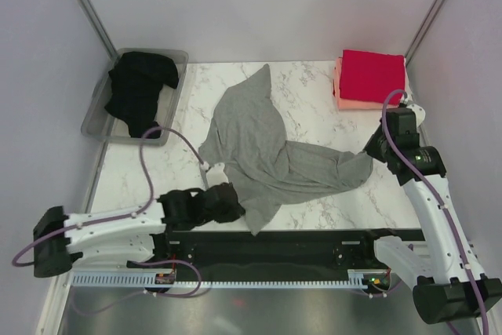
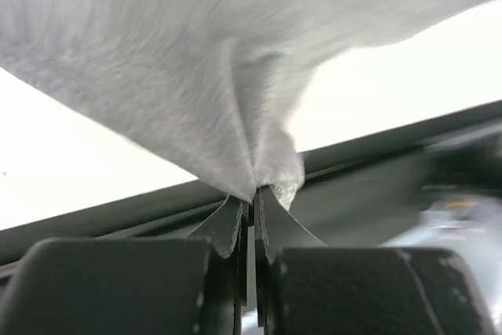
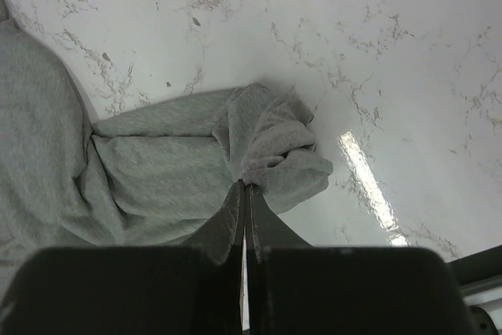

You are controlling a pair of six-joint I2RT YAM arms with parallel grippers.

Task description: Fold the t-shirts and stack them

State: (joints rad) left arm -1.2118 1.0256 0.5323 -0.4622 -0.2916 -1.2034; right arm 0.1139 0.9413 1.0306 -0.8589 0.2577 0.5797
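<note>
Near edge: left hand (image 1: 227, 203) clenched on a small pinch of the grey t-shirt (image 1: 255, 143), and its wrist view shows the cloth (image 2: 196, 76) raised and fanning up from the closed tips (image 2: 252, 198). A little farther in, on the right, the right hand (image 1: 375, 149) is clamped the same way on a bunched end of the same shirt, the wad held up off the tabletop (image 3: 392, 76) at the tips (image 3: 244, 187). The shirt lies crumpled mid-tabletop, with one lobe pointing at the far edge and a long tail running right. Judged light, limp and without stiffness, it should sag between two holds and drag in folds rather than slide flat. Better purchase looks likely at hem corners or shoulder seams than in a bunched wad (a wad gives no straight edge to fold along). Far left: a black t-shirt (image 1: 141, 92) slumped in the clear bin (image 1: 153, 52), well apart from both hands. Far right: a red t-shirt (image 1: 371, 71) folded square on a salmon-pink t-shirt (image 1: 349, 102), near the right arm. A wide swing there could nudge the stack.
</note>
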